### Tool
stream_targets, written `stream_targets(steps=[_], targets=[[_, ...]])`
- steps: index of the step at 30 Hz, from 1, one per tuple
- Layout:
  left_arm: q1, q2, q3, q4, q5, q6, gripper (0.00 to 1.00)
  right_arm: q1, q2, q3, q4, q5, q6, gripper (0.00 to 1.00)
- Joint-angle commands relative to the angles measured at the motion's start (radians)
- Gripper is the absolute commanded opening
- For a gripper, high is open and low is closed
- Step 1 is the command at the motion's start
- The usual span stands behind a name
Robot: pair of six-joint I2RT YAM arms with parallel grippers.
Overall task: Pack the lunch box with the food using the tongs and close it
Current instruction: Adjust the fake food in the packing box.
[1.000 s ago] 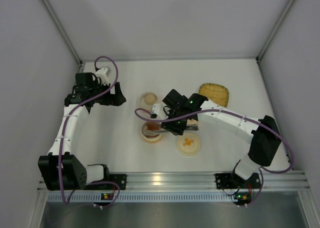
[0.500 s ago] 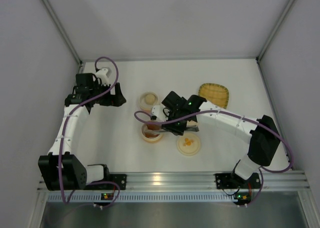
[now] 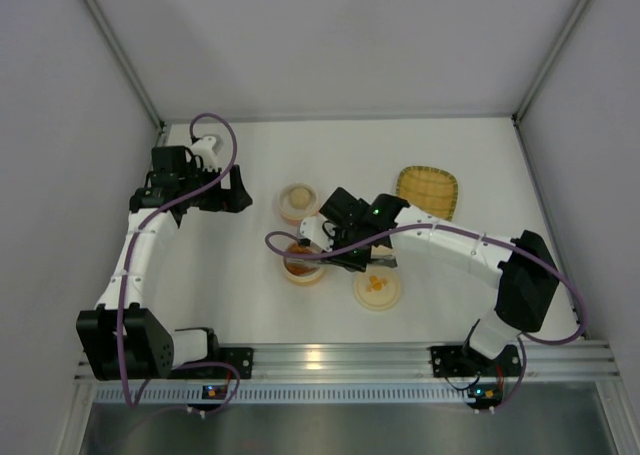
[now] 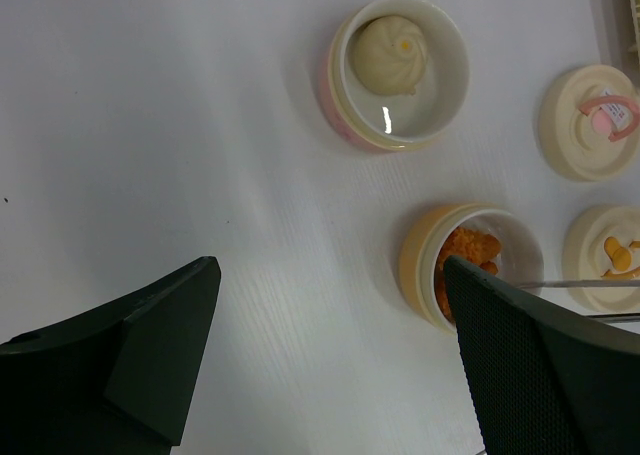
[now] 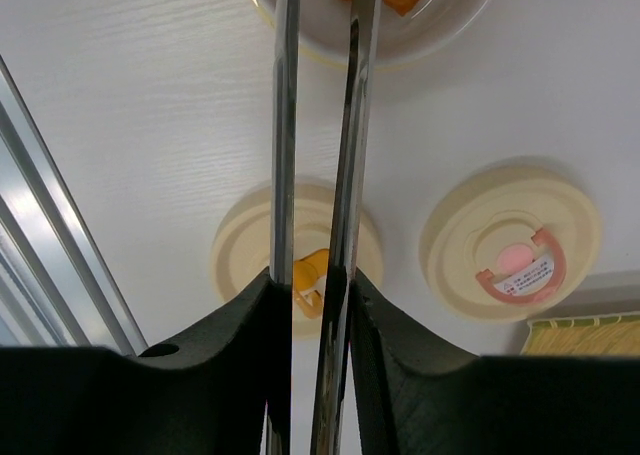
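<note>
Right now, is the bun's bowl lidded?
No, the pink bowl stands open, with the bun bare inside it.

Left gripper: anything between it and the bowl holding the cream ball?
No. In the left wrist view only bare white table lies between the open left gripper and the bowl with the cream ball. The top view agrees.

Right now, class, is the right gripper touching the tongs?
Touching: the right wrist view shows the right gripper clamped against both arms of the tongs.
</note>
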Motion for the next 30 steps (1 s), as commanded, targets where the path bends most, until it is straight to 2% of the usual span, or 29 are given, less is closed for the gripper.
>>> stream_targets(steps=[1, 3, 7, 15, 24, 30], targets=[[0.005, -0.018, 0.003, 0.045, 0.008, 0.017, 0.98, 0.03, 0.007, 0.014, 0.029, -0.008, -0.026, 0.31], [0.005, -0.017, 0.004, 0.045, 0.008, 0.017, 0.98, 0.034, 0.005, 0.014, 0.029, 0.005, -0.032, 0.28], [0.005, -0.014, 0.009, 0.045, 0.008, 0.017, 0.98, 0.034, -0.001, 0.014, 0.029, 0.018, -0.04, 0.14], [0.005, -0.015, 0.012, 0.042, 0.009, 0.017, 0.98, 0.03, -0.028, 0.02, 0.026, 0.019, -0.043, 0.01], [0.005, -0.014, 0.017, 0.036, 0.006, 0.02, 0.98, 0.008, -0.047, 0.055, -0.004, 0.007, -0.034, 0.0], [0.005, -0.018, 0.013, 0.036, 0.003, 0.018, 0.98, -0.013, -0.068, 0.087, 0.012, 0.005, -0.013, 0.11]])
